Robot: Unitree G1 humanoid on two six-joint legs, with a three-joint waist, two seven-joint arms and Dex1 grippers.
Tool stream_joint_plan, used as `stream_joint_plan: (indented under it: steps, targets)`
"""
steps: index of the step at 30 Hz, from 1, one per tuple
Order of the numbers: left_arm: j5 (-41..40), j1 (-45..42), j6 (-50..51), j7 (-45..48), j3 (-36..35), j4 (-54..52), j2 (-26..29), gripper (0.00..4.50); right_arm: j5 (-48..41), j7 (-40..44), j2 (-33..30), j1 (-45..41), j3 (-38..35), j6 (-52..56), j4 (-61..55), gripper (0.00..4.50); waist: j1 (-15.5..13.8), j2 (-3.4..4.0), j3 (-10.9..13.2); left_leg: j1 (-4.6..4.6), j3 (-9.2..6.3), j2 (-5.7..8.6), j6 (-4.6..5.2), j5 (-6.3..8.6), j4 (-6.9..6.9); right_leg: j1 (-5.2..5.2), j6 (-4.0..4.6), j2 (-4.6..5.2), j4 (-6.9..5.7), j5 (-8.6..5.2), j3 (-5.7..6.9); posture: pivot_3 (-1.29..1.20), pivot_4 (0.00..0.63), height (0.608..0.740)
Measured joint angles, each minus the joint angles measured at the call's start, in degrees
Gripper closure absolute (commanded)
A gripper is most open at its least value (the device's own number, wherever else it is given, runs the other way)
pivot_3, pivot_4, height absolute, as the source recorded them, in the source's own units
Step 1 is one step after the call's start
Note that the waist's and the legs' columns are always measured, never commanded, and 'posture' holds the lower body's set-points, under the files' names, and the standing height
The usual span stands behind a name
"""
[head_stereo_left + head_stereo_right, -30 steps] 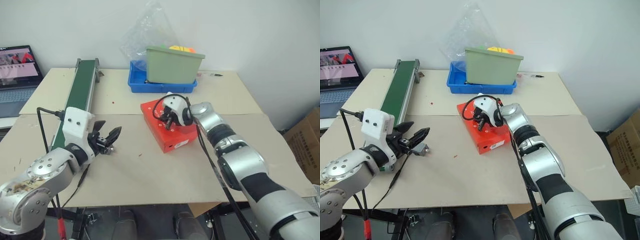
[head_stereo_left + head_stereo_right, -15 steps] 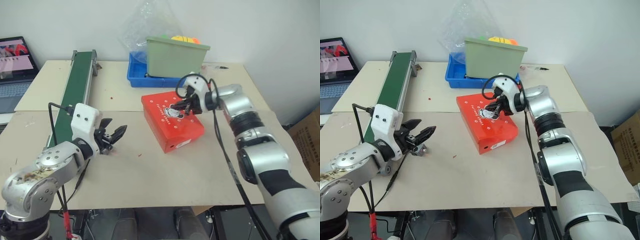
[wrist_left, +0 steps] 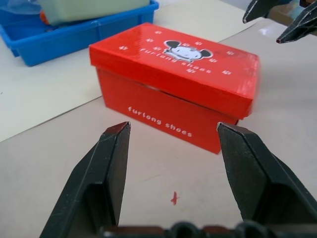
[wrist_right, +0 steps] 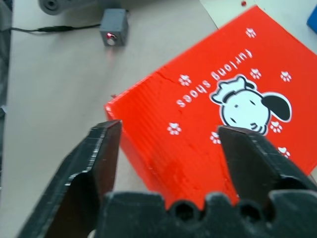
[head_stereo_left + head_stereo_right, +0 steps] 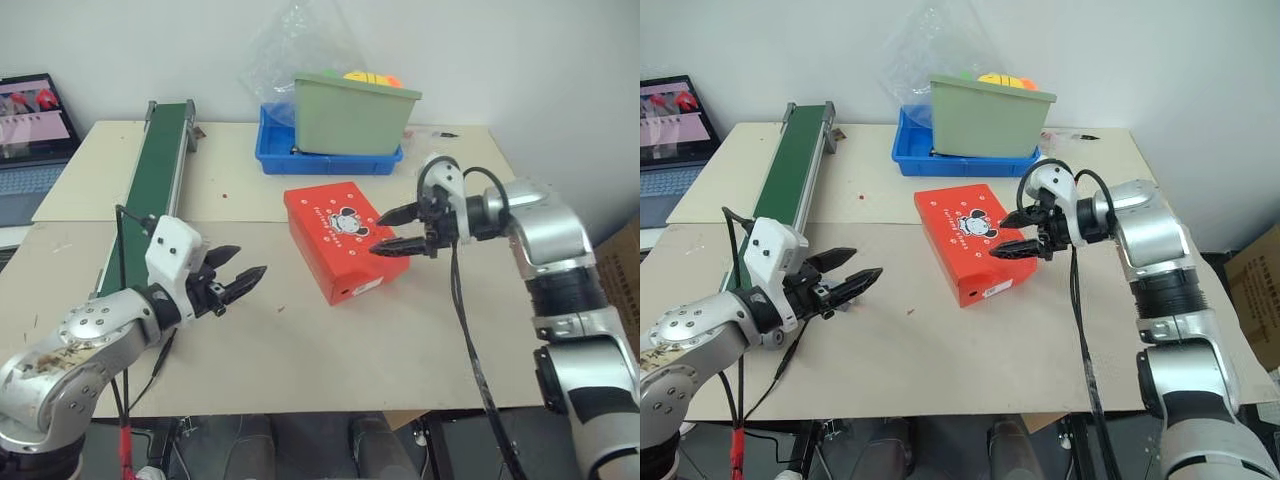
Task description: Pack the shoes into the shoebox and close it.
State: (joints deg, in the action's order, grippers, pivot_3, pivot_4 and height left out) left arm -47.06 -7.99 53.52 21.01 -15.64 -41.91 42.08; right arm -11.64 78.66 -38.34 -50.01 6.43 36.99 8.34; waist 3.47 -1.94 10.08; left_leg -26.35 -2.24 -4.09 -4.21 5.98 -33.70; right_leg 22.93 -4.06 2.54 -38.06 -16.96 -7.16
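The red shoebox lies on the table with its lid down, cartoon mouse print facing up. The shoes are hidden. My right gripper hovers just off the box's right side, a little above the lid and pointing left at it, open with nothing between its fingers. In the right wrist view the lid sits under the spread fingers. My left gripper stands open and empty over the table left of the box, pointing toward it. The left wrist view shows the box's long side beyond that gripper.
A green conveyor belt runs along the left of the table. A blue tray and a green bin stand behind the box. A small grey device with a cable lies near my left gripper. A laptop is far left.
My right gripper has come off the lid, drawn back to the right and upward, and opened. My left gripper has turned slightly toward the box. The camera view has shifted.
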Motion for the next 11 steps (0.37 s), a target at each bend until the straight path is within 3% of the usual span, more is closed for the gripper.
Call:
stream_joint_plan:
  steps: [6,11]
  targets:
    - [-0.09,-0.12,-0.65,1.32,-0.18,0.18,0.47,1.54,-5.69,-1.15,-3.54,3.31,-2.87,6.31,-7.95,0.06,-0.40,-0.02,0.01,0.00,0.00,0.00,0.01,0.01,-0.03,-0.01,-0.01,0.00,0.01,-0.01,-0.01,0.00,0.150,0.740]
    - [0.50,-1.90,-1.21,2.55,-0.25,2.77,1.17,1.54,-5.43,-5.42,-3.98,3.38,-3.74,4.20,-7.11,0.06,-0.75,-0.03,0.01,0.00,0.00,0.00,0.01,0.01,-0.06,-0.01,-0.02,0.00,0.02,-0.01,-0.01,0.00,0.150,0.740]
